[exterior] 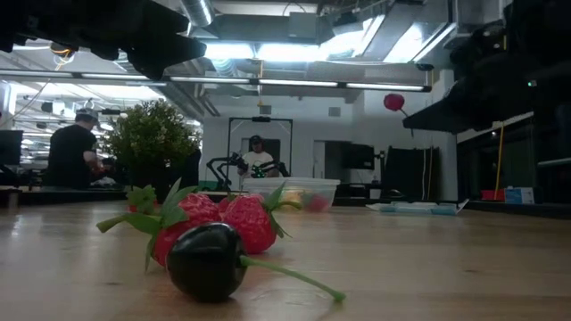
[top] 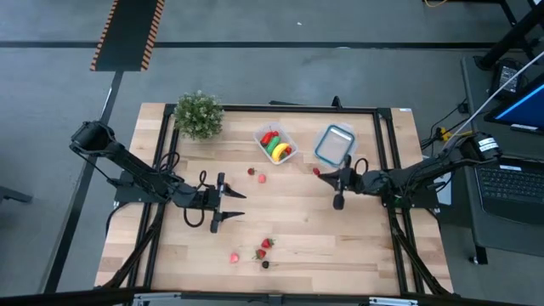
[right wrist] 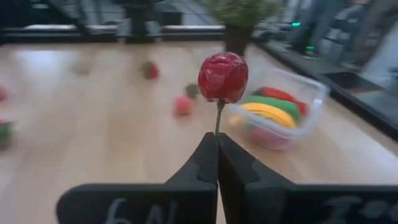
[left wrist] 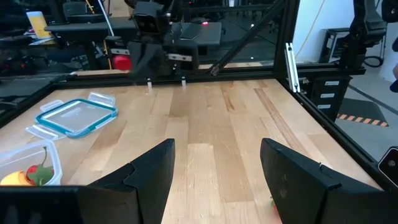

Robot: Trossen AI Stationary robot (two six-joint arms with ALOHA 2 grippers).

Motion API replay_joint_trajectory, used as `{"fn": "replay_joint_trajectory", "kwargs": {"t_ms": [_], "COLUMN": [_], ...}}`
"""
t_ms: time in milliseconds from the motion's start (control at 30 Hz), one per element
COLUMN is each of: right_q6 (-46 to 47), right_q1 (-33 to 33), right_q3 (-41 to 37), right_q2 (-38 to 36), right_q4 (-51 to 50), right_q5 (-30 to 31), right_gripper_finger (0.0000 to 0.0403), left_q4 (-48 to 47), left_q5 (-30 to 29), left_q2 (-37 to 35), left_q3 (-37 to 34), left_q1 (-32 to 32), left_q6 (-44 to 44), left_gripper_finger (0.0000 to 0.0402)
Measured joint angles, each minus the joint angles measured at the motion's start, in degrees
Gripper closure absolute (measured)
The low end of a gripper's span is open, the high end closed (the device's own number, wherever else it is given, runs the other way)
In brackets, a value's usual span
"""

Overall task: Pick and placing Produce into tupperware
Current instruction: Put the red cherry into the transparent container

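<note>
My right gripper is shut on a small red cherry and hangs above the table, a little to the right of the tupperware. This clear tub stands at the table's far middle and holds a yellow banana, a green piece and a red one. Two red berries lie on the table in front of the tub. More berries and a dark fruit lie near the front edge. My left gripper waits open left of centre, with nothing between its fingers. My right gripper pinches the cherry's thin green stem between the tips of its two fingers. The fingers come nearly level from the table's right side. The red fruit sticks out beyond the fingertips, lifted clear of the table.
A clear lid with a blue rim lies to the right of the tub. A bushy potted plant stands at the far left. Black frame rails run along the table's sides. Bare wood lies between the two grippers.
</note>
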Motion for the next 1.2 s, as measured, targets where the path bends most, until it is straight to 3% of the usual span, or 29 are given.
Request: {"fn": "replay_joint_trajectory", "kwargs": {"t_ms": [400, 533, 833, 1033, 1200], "right_q6": [4.5, 3.9, 2.9, 3.3, 1.7], "right_q1": [0.0, 0.0, -0.2, -3.1, -7.8], "right_q3": [0.4, 1.1, 3.3, 9.1, 13.0], "right_q2": [0.3, 0.3, 0.3, 1.4, 5.2], "right_q4": [-4.6, -5.0, -8.3, -19.5, -21.2], "right_q5": [13.1, 13.5, 9.4, 2.9, -4.0], "right_gripper_finger": [0.0403, 0.0403, 0.0403, 0.0403, 0.0403], "left_q4": [-0.1, -0.2, -0.2, -0.2, -0.8], "left_q5": [0.0, 0.0, 0.0, 0.0, 0.0], "left_q2": [0.0, 0.0, 0.0, 0.0, 0.0], "left_q3": [0.0, 0.0, 0.0, 0.0, 0.0], "left_q1": [0.0, 0.0, 0.0, 0.0, 0.0], "left_q6": [0.1, 0.1, 0.1, 0.2, 0.2], "left_gripper_finger": [0.0171, 0.0171, 0.0171, 0.0171, 0.0171]}}
